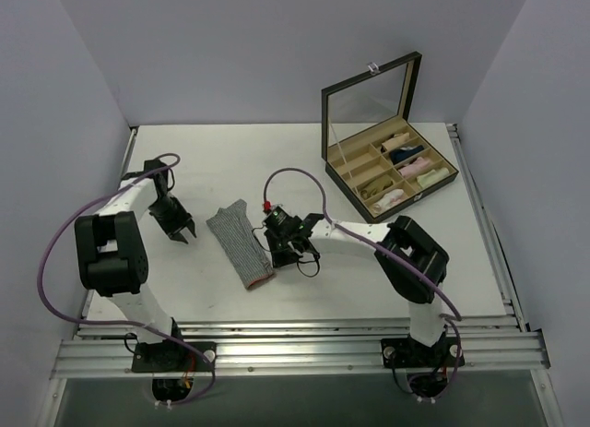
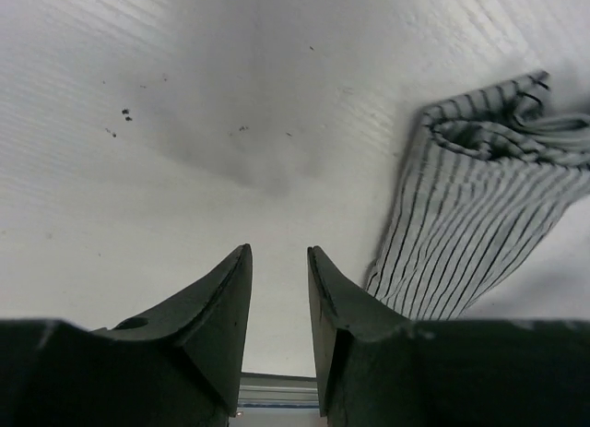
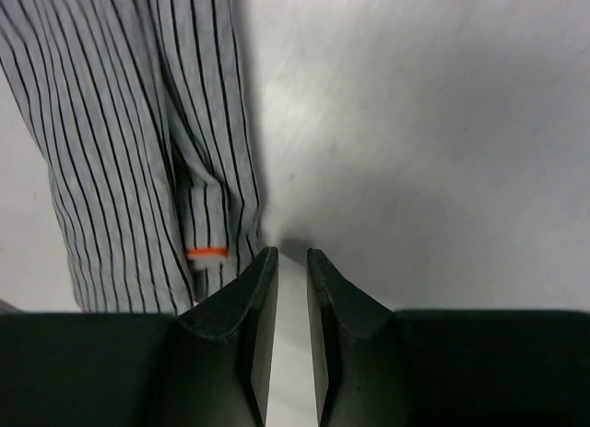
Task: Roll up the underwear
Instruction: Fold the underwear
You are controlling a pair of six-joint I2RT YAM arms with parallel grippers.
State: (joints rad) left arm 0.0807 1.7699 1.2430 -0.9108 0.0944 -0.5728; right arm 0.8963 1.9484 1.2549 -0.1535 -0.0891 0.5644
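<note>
The underwear (image 1: pixel 240 243), grey with fine pinstripes and a reddish edge at its near end, lies folded into a long strip on the white table between the two arms. My left gripper (image 1: pixel 184 233) is open and empty, a short way left of it; in the left wrist view the cloth (image 2: pixel 489 224) lies to the right of the gripper (image 2: pixel 277 252). My right gripper (image 1: pixel 281 252) sits low at the strip's right edge. In the right wrist view its jaws (image 3: pixel 292 254) stand a narrow gap apart with only table between them, and the cloth (image 3: pixel 120 123) with an orange tag (image 3: pixel 206 253) lies just left.
An open dark box (image 1: pixel 406 204) with a glass lid (image 1: pixel 369 81) stands at the back right, with small rolled garments in its compartments. White walls enclose the table on three sides. A metal rail (image 1: pixel 295 349) runs along the near edge.
</note>
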